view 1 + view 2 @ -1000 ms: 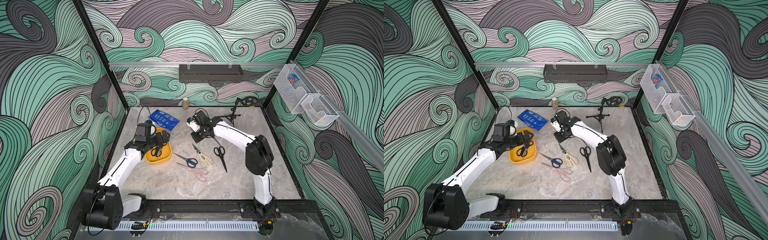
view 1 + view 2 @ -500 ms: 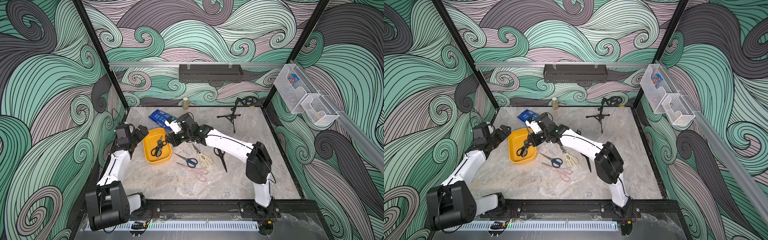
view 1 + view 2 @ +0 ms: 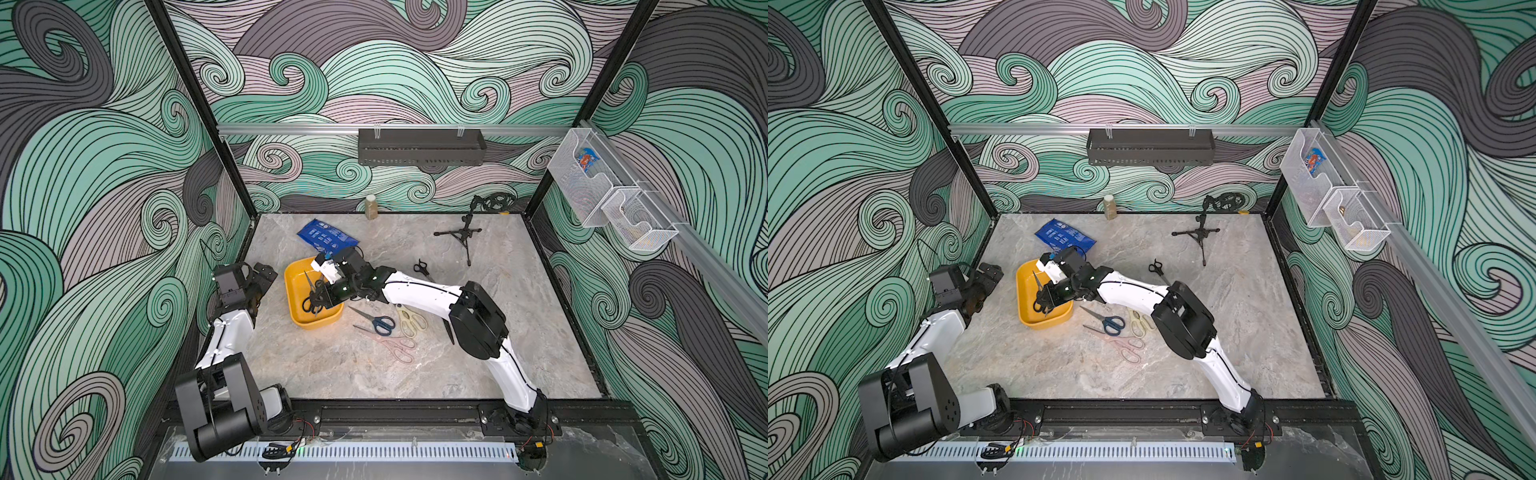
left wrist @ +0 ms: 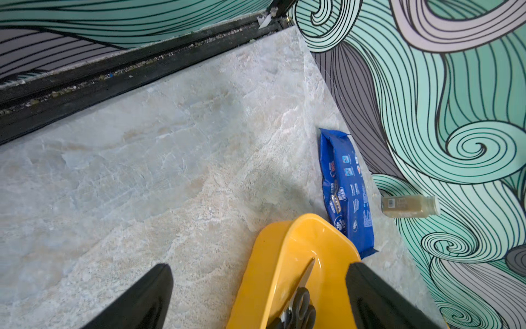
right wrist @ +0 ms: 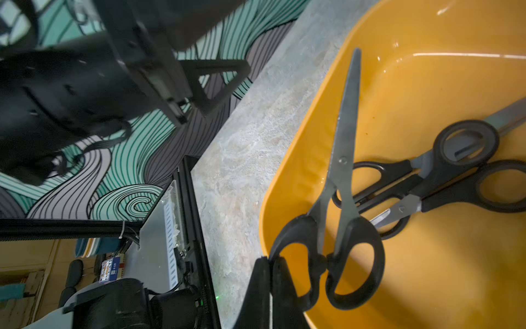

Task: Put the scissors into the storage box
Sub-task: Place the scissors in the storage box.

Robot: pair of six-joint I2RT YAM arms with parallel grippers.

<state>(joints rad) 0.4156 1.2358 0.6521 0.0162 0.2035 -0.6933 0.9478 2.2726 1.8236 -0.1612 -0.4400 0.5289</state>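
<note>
The mustard-yellow storage box (image 3: 297,320) (image 3: 1042,325) sits at the table's left. My right gripper (image 3: 322,297) (image 5: 270,284) reaches into it, shut on one handle loop of black-handled scissors (image 5: 341,159) whose blade tip hangs clear of the box wall. Two more black-handled pairs (image 5: 455,176) lie in the box. On the table to its right lie blue-handled scissors (image 3: 376,322), cream shears (image 3: 411,322), a pale pink pair (image 3: 395,345) and a small black pair (image 3: 422,268). My left gripper (image 3: 257,286) (image 4: 259,284) hangs open and empty left of the box.
A blue packet (image 3: 328,239) lies just behind the box, with a small bottle (image 3: 370,206) at the back wall. A black mini tripod (image 3: 461,237) stands at the back right. A black wall tray (image 3: 419,147) and white wire-mesh baskets (image 3: 590,183) hang on the walls.
My right arm has swung left from the table's back centre, carrying the black-handled scissors down into the box. My left arm has drawn back from the box toward the left wall.
</note>
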